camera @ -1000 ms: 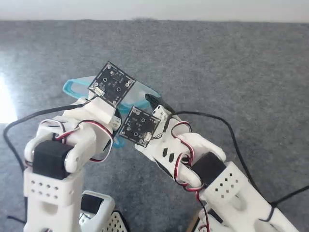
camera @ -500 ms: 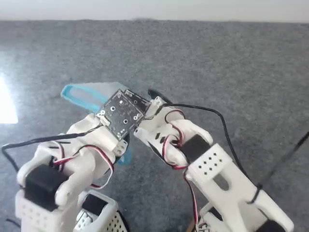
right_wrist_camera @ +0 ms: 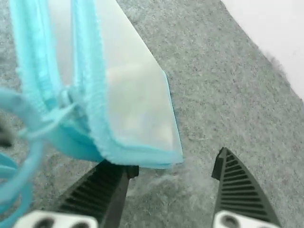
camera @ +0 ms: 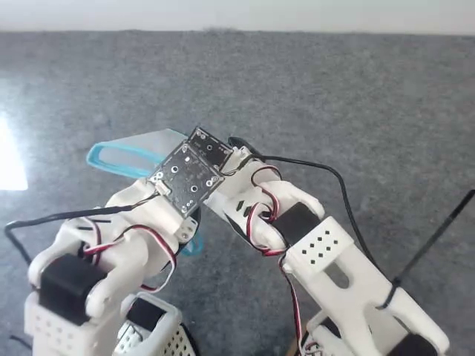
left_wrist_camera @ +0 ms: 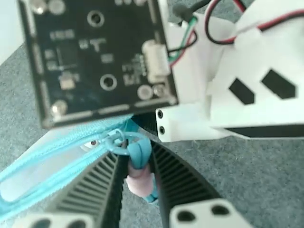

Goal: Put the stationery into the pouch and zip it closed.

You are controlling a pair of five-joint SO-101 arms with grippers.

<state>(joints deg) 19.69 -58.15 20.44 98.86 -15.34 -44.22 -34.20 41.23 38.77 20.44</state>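
The translucent, turquoise-trimmed zip pouch [camera: 137, 148] is held above the grey surface [camera: 349, 96], left of centre. The left tool [left_wrist_camera: 138, 159] pinches its turquoise zip pull [left_wrist_camera: 140, 151]. The right tool [right_wrist_camera: 171, 166] is spread about a pouch corner. Zipping looks to be the step in hand, not yet done.

Bright even daylight, white glare on the table [camera: 356, 96] at the high view's left edge, soft shadows

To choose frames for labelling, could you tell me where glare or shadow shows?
High view: glare washes the table at the left edge. Left wrist view: no glare on the zipper pull in the left gripper. Right wrist view: pale sheen on the clear pouch.
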